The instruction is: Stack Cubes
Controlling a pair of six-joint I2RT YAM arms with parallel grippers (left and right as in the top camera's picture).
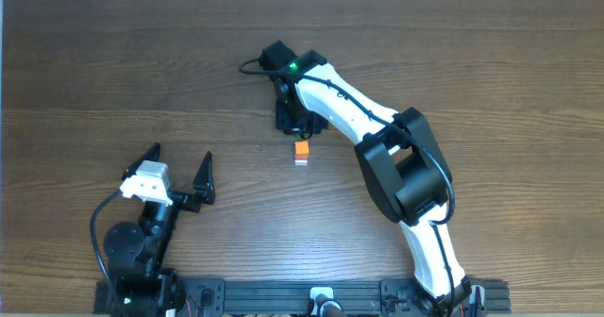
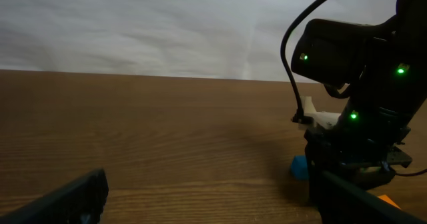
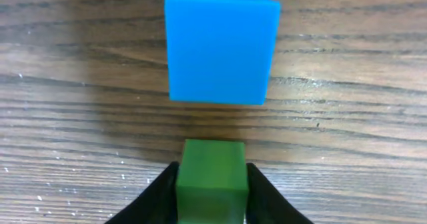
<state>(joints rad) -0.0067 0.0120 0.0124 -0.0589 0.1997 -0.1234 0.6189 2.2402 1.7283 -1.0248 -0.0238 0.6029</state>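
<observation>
Green cube [image 3: 212,184] clamped between the fingers of the right gripper [image 3: 212,171], pads on two opposite sides; cannot tell if it touches the table [image 1: 491,62]. Blue cube [image 3: 222,49] sits flat on the wood just beyond the green one, narrow gap between them, not touching. In the top view the right arm reaches up and across to the middle, gripper pointed down. Orange cube [image 1: 302,148] lies near it toward the arm bases, with a white bit at its near edge; cannot tell if stacked. Left gripper [image 1: 182,151] well apart at lower left, fingers spread wide, holding nothing.
</observation>
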